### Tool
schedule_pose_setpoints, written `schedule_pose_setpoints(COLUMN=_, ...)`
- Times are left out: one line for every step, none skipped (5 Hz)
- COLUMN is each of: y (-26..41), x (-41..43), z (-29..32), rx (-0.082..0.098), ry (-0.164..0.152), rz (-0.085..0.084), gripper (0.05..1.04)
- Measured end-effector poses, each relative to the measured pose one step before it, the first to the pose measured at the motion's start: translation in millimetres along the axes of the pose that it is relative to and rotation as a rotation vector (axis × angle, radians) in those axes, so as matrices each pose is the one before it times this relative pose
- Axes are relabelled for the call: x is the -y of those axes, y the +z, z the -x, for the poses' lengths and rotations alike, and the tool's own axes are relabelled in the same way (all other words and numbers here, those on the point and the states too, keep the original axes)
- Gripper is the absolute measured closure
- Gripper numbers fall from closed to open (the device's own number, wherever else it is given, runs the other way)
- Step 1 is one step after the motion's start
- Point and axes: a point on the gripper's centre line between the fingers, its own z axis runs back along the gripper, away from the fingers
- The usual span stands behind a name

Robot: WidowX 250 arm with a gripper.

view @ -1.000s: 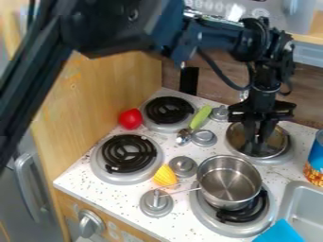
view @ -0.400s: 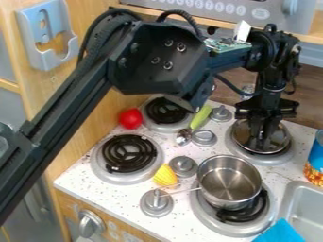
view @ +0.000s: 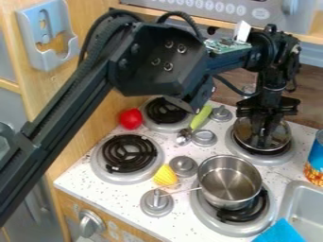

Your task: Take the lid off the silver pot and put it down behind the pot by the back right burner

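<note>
The gripper (view: 262, 139) points down over the back right burner (view: 281, 159). It is shut on the top of a round metal lid (view: 245, 130), at the lid's middle, where the fingers hide the grasped part. The lid hangs a little above the burner, with the dark coil showing beneath its near edge. In front of it, a steel pot (view: 229, 182) sits on the front right burner, its thin handle pointing left.
Left of the pot are a yellow toy (view: 165, 176) and metal knobs (view: 156, 202). Farther back lie a red toy (view: 131, 119) and a green-handled spoon (view: 200, 118). A blue can (view: 317, 158), a sink (view: 304, 198) and a blue cloth (view: 282, 232) are at the right.
The arm's upper links still cross the left wall. The lid has moved slightly up with the gripper, uncovering more of the burner's near side.
</note>
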Motion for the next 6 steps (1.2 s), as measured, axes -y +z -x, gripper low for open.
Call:
schedule_pose_setpoints(y=-30.68, x=-19.10, z=12.71, rx=0.0369, ry=0.0072, rz=-0.0428, gripper=0.761)
schedule_pose_setpoints(y=20.94, x=-2.11, z=-7.01, rx=0.0286, ry=0.0206, rz=0.0203, gripper=0.761)
schedule_pose_setpoints(y=-5.22, x=-11.47, z=13.53, rx=-0.0230, ry=0.0048, rz=-0.0037, gripper=0.708)
schedule_pose_setpoints(y=19.07, x=-2.03, z=-1.64, rx=0.0385, ry=0.0389, rz=0.0458, gripper=0.405)
schedule_pose_setpoints(y=28.38, x=0.65, z=-4.08, rx=0.0449, ry=0.0143, rz=0.0601, gripper=0.121)
schedule_pose_setpoints(y=28.69, x=2.13, z=-1.69, rx=0.0112, ry=0.0184, rz=0.0488, gripper=0.073)
